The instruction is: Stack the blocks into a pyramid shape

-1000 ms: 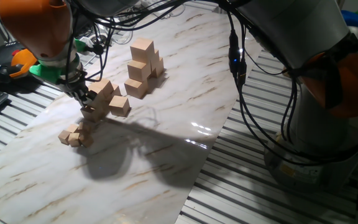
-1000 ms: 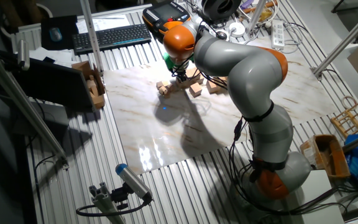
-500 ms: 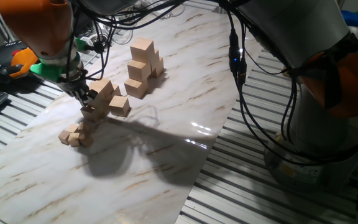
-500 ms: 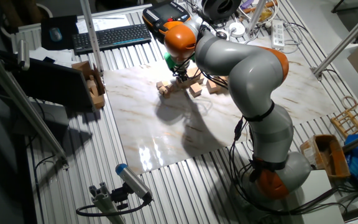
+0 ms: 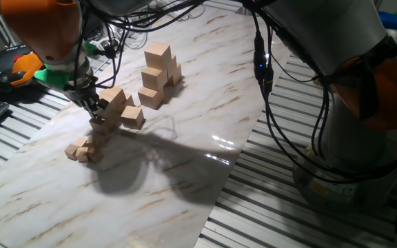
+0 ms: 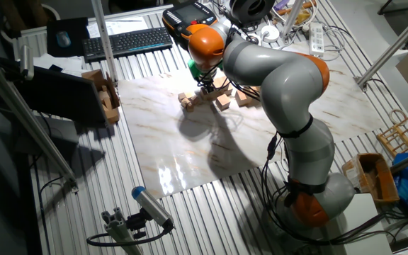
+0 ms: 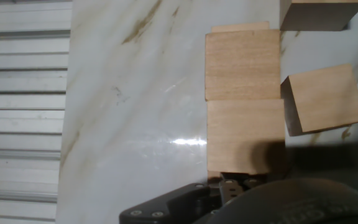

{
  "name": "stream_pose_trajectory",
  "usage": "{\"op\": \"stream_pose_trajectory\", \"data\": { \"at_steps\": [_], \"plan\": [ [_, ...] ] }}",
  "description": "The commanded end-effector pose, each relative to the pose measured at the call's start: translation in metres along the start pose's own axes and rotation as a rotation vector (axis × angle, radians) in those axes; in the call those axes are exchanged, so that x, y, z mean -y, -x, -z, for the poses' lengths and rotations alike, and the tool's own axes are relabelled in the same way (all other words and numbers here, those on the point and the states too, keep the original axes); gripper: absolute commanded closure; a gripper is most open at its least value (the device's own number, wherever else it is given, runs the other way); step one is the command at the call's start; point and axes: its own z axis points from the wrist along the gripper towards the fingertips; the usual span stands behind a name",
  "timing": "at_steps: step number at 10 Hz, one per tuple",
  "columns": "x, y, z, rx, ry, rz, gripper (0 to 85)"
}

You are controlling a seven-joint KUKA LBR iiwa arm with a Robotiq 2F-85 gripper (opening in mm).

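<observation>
Several pale wooden blocks lie on the marble board (image 5: 185, 158). A stepped pile of blocks (image 5: 158, 69) stands at the back. A leaning cluster of blocks (image 5: 114, 102) sits nearer, with one block (image 5: 132, 117) beside it. My gripper (image 5: 96, 110) is down against the left side of that cluster, over a low block (image 5: 103, 125). In the hand view two blocks lie in a column (image 7: 242, 65), and the nearer block (image 7: 244, 137) reaches the gripper's dark housing (image 7: 185, 208). A further block (image 7: 322, 99) lies to its right. The fingers are hidden, so their state is unclear.
Several much smaller wooden cubes (image 5: 81, 150) sit in front of the cluster. A keyboard (image 6: 127, 42) and a teach pendant (image 6: 186, 15) lie beyond the board on the slatted table. A wooden holder (image 6: 103, 95) stands at the board's left edge. Cables (image 5: 264, 69) hang from the arm.
</observation>
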Motion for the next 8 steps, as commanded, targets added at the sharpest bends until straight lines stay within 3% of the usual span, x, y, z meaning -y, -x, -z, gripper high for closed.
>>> {"op": "stream_pose_trajectory", "data": {
  "at_steps": [1,8],
  "plan": [
    [0.0002,-0.0001,-0.0002,0.000,-0.001,0.000,85.0],
    [0.0006,-0.0006,-0.0015,-0.008,-0.005,0.004,85.0]
  ]
}}
